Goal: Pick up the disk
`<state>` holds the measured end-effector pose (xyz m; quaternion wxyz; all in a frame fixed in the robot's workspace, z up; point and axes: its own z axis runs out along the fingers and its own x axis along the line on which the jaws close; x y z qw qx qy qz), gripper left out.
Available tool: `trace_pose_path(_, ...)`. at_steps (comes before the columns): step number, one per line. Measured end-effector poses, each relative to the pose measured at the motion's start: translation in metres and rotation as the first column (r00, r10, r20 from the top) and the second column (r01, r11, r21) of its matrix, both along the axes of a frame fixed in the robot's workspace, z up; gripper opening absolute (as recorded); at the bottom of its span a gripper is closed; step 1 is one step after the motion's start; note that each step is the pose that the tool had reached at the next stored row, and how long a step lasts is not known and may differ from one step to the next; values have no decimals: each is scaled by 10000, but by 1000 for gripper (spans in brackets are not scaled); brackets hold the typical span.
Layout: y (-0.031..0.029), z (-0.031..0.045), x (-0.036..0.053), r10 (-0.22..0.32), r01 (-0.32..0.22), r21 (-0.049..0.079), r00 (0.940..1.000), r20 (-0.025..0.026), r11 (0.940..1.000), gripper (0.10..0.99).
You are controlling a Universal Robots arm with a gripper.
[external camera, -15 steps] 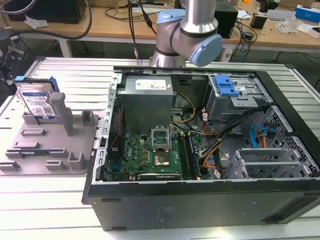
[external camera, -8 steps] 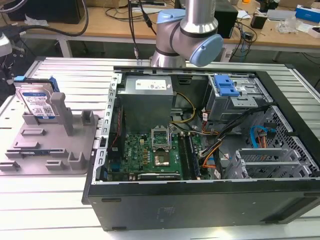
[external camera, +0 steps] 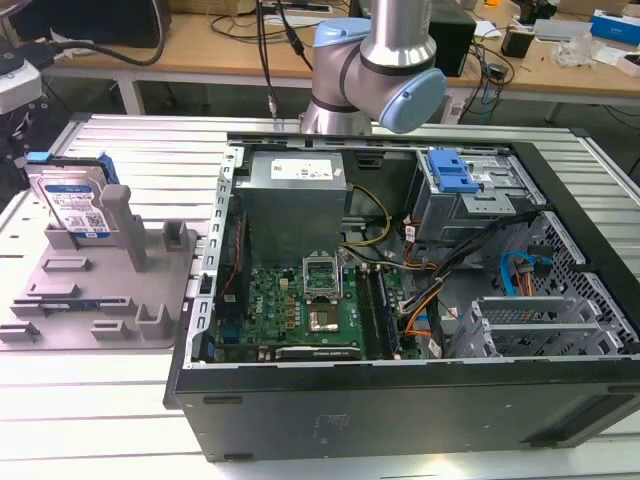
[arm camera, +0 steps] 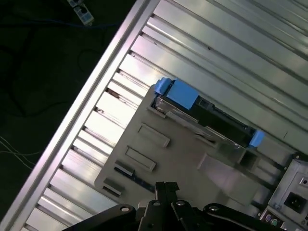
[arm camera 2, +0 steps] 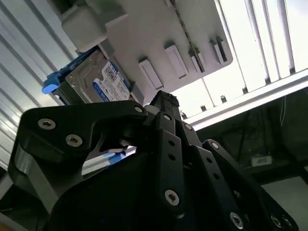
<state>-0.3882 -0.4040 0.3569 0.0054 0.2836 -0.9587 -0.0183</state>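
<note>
The disk (external camera: 75, 200) stands on edge in the grey holder (external camera: 110, 300) at the exterior view's left. It is silver with a white-and-blue label and blue rails. In the second wrist view the disk (arm camera 2: 103, 82) shows its label, slotted into the holder (arm camera 2: 144, 33). The first wrist view looks down on the disk's (arm camera: 211, 118) dark top edge, with blue rail ends at both ends, in the holder (arm camera: 159, 163). My gripper (arm camera 2: 161, 96) hangs well above the holder, apart from the disk. Its black fingertips meet with nothing between them, as the gripper (arm camera: 166, 186) also shows in the first wrist view.
An open computer case (external camera: 400, 300) lies beside the holder on the ribbed metal table (external camera: 100, 400). The arm's elbow (external camera: 385, 60) rises behind the case. The table's edge (arm camera: 91, 96) runs close to the holder, with dark floor beyond. Cluttered benches stand at the back.
</note>
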Motion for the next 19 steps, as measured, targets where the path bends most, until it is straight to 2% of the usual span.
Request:
trace_pose_path(1,0,0,0,180,-180,0,9998,0,9998,106)
trace_pose_path(3,0,-1,0,881,-881,0,9961,1,9961,106)
trace_pose_path(4,0,-1,0,1305,-1305,0,9914,0,9914,106)
trace_pose_path(7,0,-1,0,1832,-1832,0,9831,0,9831,106)
trace_pose_path(10,0,-2,0,2475,-2475,0,9689,0,9689,106)
trace_pose_path(11,0,-2,0,2765,-2765,0,9610,-1,9610,106)
trace_pose_path(15,0,-4,0,3458,-3458,-2,9383,0,9383,114)
trace_pose_path(19,0,-6,0,4297,-4297,-4,9030,-2,9030,357)
